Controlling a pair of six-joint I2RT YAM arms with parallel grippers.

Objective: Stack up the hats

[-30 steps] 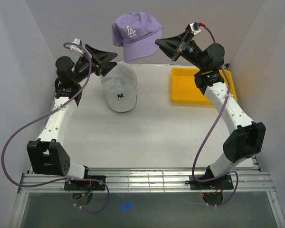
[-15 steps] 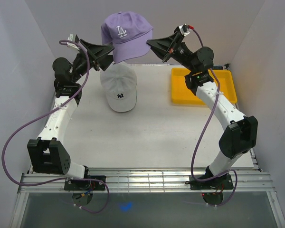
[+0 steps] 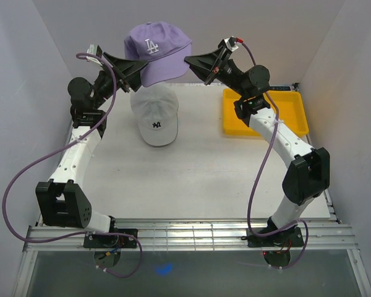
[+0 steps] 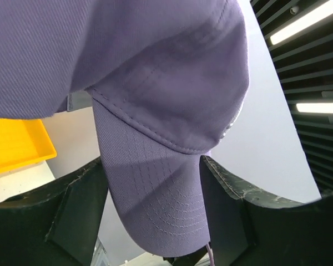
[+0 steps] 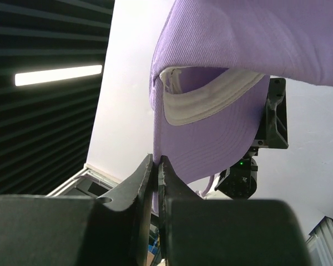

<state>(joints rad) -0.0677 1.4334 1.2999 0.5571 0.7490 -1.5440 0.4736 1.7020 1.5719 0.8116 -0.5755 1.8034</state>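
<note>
White table [image 3: 204, 179], walled in
Walls [image 3: 284, 25] at 9, 12 and 3 o'clock; strip lights [image 5: 58, 75] overhead on dark slatted ceiling [image 5: 44, 138].

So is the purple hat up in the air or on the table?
Up in the air. The right claw pinches the purple hat by its edge, high over the table where the white hat lies.

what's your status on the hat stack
Right gripper shut on purple cap edge; left gripper open astride its brim. Cap aloft between arms. White cap on table, nothing on it.
</note>
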